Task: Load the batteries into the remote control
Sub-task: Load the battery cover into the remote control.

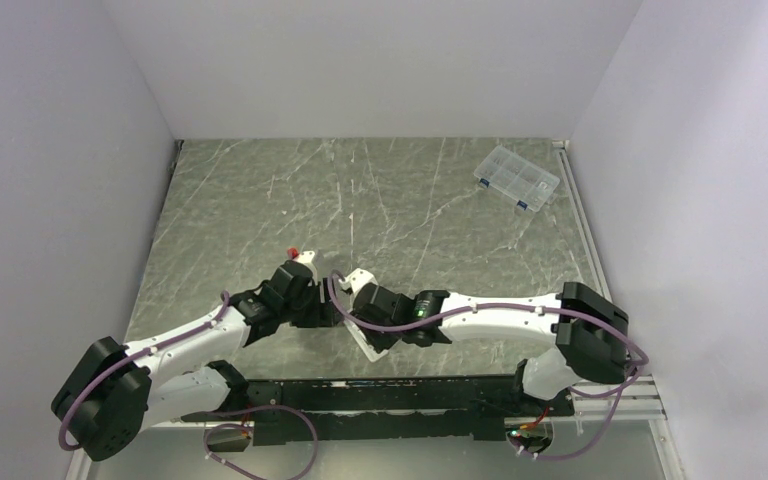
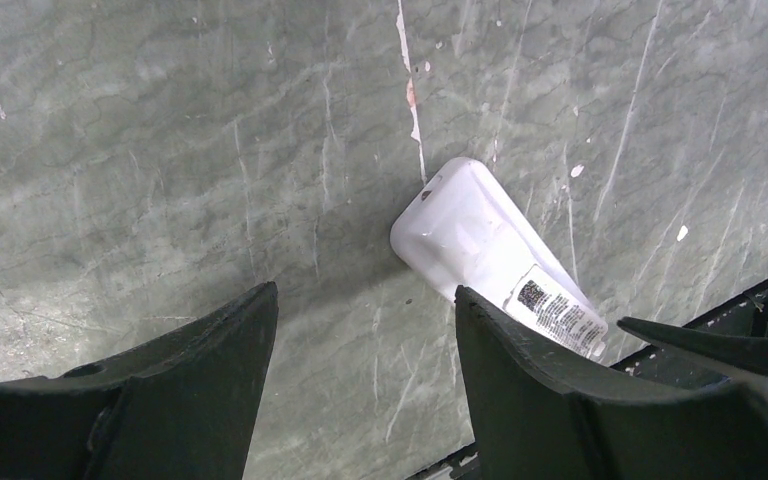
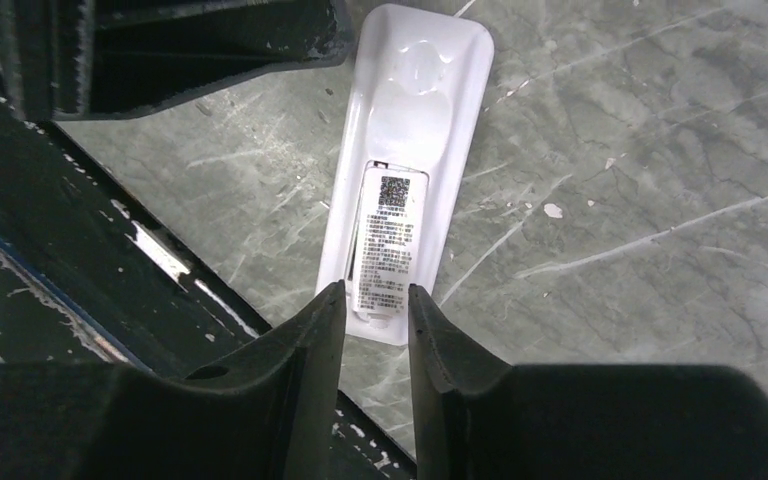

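Starting only just, with remote lying back-up by the table's near edge, lid looking shut, no batteries in sight, right claw narrow and empty at its label end, left claw wide and empty beside.

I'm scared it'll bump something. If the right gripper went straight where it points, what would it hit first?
Most likely the remote control: the right gripper points at its labelled end. Whether they touch is unclear.

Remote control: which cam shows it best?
Right wrist: the remote control shows nearly whole, label up. Left wrist: its label end hides behind a claw finger. Top external: only a white sliver under the right arm.
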### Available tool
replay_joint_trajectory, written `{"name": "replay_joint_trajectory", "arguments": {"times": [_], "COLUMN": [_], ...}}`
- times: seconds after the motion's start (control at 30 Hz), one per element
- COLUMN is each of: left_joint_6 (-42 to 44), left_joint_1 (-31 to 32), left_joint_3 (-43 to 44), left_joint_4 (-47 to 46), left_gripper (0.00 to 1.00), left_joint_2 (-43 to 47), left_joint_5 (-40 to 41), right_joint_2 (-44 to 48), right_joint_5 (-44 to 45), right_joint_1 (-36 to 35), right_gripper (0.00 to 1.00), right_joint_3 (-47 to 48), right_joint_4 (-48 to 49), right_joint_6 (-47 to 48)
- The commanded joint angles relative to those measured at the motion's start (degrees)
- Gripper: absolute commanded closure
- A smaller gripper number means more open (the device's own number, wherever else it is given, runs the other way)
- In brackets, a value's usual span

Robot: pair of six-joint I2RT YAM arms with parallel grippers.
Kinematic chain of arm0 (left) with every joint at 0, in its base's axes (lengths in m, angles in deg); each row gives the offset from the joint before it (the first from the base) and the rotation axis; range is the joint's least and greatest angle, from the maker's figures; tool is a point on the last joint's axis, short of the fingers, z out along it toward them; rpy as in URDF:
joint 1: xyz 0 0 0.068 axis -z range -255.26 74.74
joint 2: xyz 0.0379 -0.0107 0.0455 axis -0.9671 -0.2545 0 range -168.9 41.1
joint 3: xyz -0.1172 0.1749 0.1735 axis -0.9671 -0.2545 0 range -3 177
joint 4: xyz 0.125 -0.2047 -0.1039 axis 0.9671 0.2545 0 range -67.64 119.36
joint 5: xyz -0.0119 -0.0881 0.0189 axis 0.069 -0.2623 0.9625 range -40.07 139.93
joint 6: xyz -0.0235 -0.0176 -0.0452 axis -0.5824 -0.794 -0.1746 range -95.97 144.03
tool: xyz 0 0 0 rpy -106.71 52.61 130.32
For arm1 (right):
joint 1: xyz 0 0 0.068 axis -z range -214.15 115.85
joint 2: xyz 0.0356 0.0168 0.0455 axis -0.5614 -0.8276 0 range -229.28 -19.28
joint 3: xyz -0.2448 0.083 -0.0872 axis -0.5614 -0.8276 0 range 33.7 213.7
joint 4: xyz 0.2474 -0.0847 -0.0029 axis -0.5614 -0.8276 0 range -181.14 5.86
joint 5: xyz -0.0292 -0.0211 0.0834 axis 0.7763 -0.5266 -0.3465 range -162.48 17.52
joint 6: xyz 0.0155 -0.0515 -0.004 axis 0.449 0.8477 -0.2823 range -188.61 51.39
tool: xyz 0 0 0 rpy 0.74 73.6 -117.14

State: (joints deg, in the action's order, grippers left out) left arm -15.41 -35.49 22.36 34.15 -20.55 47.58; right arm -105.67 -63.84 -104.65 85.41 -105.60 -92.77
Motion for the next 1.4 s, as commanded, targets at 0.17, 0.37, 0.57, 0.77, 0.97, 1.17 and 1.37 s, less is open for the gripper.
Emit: {"name": "replay_joint_trajectory", "arguments": {"times": [0.17,0.37,0.57,0.77,0.97,1.17,1.37], "left_joint_6": [0.86,0.76,0.94,0.86,0.77,0.77,0.7], "left_joint_1": [-0.39,-0.41,-0.39,-0.48,-0.56,-0.57,-0.6], "left_joint_3": [-0.68,-0.63,-0.5,-0.45,-0.71,-0.93,-1.11], "left_joint_4": [-0.98,-1.16,-1.15,-1.33,-1.18,-0.72,-0.67], "left_gripper": [0.3,0.3,0.3,0.3,0.3,0.3,0.3], "left_joint_2": [1.0,0.75,0.57,0.3,0.73,1.38,1.71], "left_joint_5": [-0.77,-1.1,-1.19,-1.28,-1.13,-0.99,-1.08], "right_joint_2": [5.41,6.04,5.84,5.03,3.84,2.61,2.2], "right_joint_5": [0.81,1.37,1.14,0.61,0.32,-0.01,-0.38], "right_joint_1": [0.47,0.8,0.8,0.8,0.8,0.82,0.86], "right_gripper": [0.73,0.8,0.82,0.82,0.82,0.81,0.81], "right_joint_3": [-2.09,-3.45,-4.39,-4.35,-3.61,-3.02,-2.67], "right_joint_4": [-0.47,-1.95,-2.11,-1.29,-0.46,0.04,0.52], "right_joint_6": [-2.52,-2.82,-3.08,-3.0,-2.7,-2.38,-2.53]}}
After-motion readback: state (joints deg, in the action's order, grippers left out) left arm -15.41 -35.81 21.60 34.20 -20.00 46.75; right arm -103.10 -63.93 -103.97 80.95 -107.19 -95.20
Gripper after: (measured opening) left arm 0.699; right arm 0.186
